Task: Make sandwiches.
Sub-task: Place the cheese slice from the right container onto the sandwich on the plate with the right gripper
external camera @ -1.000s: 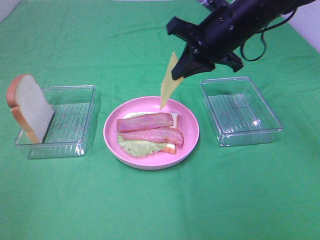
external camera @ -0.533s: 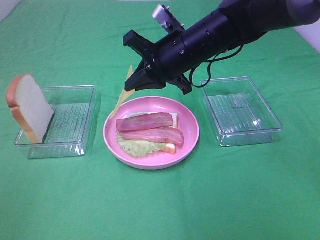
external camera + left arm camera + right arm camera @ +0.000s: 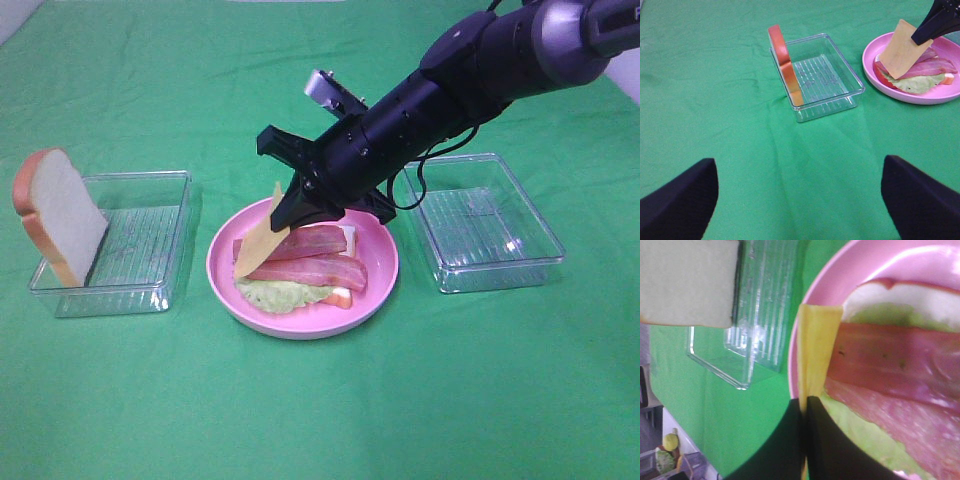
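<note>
Exterior high, stack: the half-built sandwich lies on the pink plate (image 3: 385, 262), with bacon strips (image 3: 312, 270) over lettuce (image 3: 270, 296) over the bottom bread slice (image 3: 346, 238).
Exterior high, grip: the right gripper (image 3: 293, 212) is clenched on the upper edge of the cheese slice (image 3: 256, 245), which hangs tilted at the stack's left end. Whether it touches the bacon I cannot tell.
Exterior high, spare bread: the top bread slice (image 3: 55, 212) leans on the left tray (image 3: 150, 280). The right tray (image 3: 490, 240) holds nothing I can see.
Left wrist, jaws: the left gripper (image 3: 799, 190) is spread wide over the green cloth (image 3: 715, 115), holding nothing, well apart from the plate.
Right wrist, cheese: the slice (image 3: 816, 347) is seen edge-on, pinched between dark fingers (image 3: 790, 440) and sitting above the plate rim as much as above the bacon.
Risk: if let go here, the cheese would probably land off-centre, drape over the rim or slide off, because it hangs steeply at the stack's end.
Risk: lowering the gripper further could push the bacon askew.
Writing: none readable in any view.
</note>
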Tool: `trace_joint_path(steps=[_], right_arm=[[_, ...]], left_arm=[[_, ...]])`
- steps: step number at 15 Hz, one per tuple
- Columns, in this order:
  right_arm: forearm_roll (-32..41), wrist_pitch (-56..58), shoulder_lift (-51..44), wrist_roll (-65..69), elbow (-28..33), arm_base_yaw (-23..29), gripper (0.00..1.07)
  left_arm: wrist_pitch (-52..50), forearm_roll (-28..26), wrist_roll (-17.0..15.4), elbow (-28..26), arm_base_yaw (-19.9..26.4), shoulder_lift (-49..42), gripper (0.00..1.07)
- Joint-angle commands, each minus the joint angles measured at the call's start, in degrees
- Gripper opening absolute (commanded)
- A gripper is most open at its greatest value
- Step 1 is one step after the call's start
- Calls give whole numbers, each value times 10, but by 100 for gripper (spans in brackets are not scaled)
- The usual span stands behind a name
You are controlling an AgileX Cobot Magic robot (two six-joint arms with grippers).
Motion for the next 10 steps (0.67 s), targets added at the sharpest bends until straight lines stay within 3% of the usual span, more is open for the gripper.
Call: trace_joint_path(steps=[1,5,7,10], right_arm=[[-93,-2,-2,66,2,-1,0],[-201,-13,-2,152,2,-1,0],[-214,-10,-2,159,2,-1,0],[-213,-8,-3,159,2,-1,37]], left_arm=[[-7,1,-2,1,-2,-11,84],[-7,1,-2,1,-2,-11,84],[-7,1,-2,1,-2,-11,84],[-7,1,-2,1,-2,-11,84]])
